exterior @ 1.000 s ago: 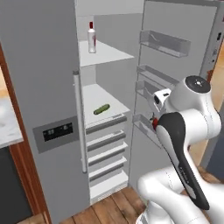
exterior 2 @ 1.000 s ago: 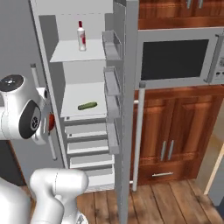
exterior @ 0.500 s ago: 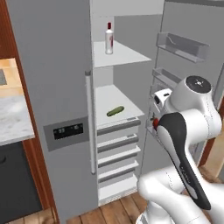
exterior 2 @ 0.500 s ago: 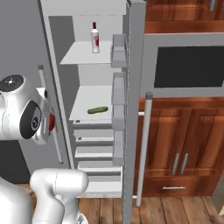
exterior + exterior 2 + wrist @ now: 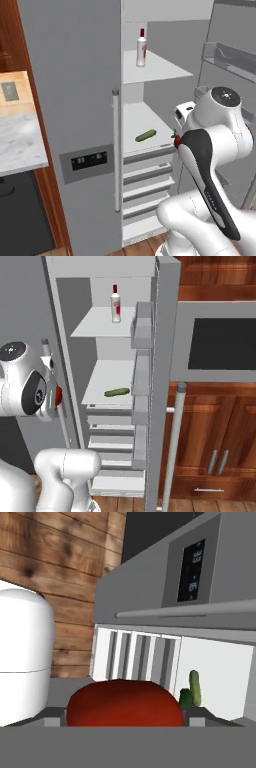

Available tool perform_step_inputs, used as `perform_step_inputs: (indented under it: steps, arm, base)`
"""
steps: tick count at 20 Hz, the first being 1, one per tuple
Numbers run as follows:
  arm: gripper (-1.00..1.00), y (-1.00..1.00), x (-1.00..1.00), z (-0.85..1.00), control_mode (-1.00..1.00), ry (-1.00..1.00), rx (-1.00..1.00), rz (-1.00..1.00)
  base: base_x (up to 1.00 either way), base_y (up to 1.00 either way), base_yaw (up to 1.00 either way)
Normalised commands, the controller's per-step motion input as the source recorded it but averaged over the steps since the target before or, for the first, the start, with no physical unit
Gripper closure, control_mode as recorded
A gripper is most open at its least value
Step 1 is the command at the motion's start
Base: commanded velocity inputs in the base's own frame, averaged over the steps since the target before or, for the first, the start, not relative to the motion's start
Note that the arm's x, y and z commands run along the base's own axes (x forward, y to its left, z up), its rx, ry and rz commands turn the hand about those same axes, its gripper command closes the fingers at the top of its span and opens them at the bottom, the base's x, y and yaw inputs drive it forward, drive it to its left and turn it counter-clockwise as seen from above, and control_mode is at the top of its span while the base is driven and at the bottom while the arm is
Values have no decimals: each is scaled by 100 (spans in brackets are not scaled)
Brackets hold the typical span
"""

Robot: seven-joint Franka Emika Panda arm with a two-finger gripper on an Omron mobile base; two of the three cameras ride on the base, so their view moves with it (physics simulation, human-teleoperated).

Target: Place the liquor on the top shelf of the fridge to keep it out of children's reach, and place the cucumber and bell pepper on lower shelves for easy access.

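Gripper: in the hand view we see our jaws clamped on the bell pepper, one dark fingertip at each side of it.
Bell pepper: red and glossy, held between our fingers; in the left base view we catch a small patch of red beside the arm, level with the front edge of the lower shelf.
Fridge: we stand before it with the right door swung open and the left door with the dispenser panel closed; the long bar handle runs down the closed door.
Drawer fronts: grey slatted, stacked under the lower shelf.
Lower shelf: a white board; the cucumber lies on it near the front edge.
Cucumber: we also see it in the hand view, just past the pepper.
Top shelf: the liquor stands upright on it, towards the left.
Cabinets: wooden, beyond the open door in the right base view.
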Motion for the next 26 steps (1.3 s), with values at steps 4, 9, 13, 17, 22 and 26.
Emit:
perform_step_inputs:
  steps: [4, 9, 13, 17, 22, 26]
  arm:
    - [100, 0, 0, 0, 100, 0, 0, 0]
    - [100, 0, 0, 0, 100, 0, 0, 0]
    - [100, 0, 0, 0, 100, 0, 0, 0]
    - [100, 0, 0, 0, 100, 0, 0, 0]
    - [100, 0, 0, 0, 100, 0, 0, 0]
    - [100, 0, 0, 0, 100, 0, 0, 0]
  base:
    - [41, -25, 6]
    - [18, -43, 2]
    - [16, -36, 0]
    - [28, -4, 0]
    - [36, 0, 0]
    - [51, 4, 0]
